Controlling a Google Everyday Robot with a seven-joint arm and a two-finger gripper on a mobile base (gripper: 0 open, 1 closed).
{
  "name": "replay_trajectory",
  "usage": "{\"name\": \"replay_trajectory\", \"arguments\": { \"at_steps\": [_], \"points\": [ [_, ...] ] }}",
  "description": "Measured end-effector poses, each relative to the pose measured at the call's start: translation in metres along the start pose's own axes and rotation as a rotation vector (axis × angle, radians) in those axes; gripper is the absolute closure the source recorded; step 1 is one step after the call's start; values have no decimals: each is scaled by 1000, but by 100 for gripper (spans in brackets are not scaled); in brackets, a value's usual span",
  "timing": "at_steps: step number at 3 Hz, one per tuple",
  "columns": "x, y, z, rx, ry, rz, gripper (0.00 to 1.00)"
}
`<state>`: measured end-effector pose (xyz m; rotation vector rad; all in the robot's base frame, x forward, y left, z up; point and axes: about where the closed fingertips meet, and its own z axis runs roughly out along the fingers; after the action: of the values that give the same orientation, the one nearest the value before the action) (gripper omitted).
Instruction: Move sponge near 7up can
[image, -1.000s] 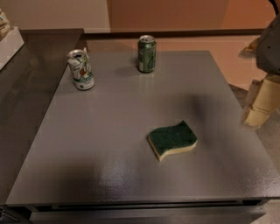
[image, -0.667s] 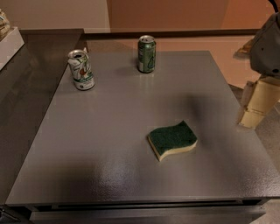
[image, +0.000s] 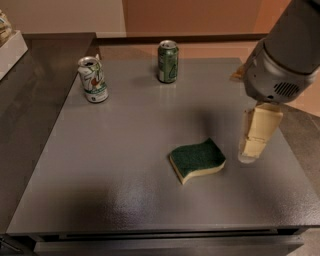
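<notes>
The sponge (image: 197, 160), dark green on top with a pale yellow foam layer, lies flat on the grey table (image: 125, 150), right of its middle. The 7up can (image: 93, 79), white with green and red markings, stands upright at the table's far left, well away from the sponge. My gripper (image: 248, 154) hangs from the grey arm at the right. It points down just to the right of the sponge, well above the table top and apart from the sponge. It holds nothing that I can see.
A mostly dark green can (image: 168, 61) stands upright at the table's far edge, near the middle. A white box (image: 11, 47) sits on the darker counter at the far left. The table's right edge lies just beyond the gripper.
The arm has moved left from beyond the table's right edge to over the table. The gripper now hangs beside the sponge. The sponge and both cans have not moved.
</notes>
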<state>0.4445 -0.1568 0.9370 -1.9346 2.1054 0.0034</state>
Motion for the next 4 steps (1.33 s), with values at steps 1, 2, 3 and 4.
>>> {"name": "replay_trajectory", "arguments": {
  "at_steps": [1, 2, 3, 4],
  "points": [
    [-11, 15, 26, -48, -18, -59, 0],
    [-15, 31, 48, -91, -28, -96, 0],
    [-17, 44, 66, -120, -36, -117, 0],
    [-20, 52, 83, -134, -38, -132, 0]
  ]
}}
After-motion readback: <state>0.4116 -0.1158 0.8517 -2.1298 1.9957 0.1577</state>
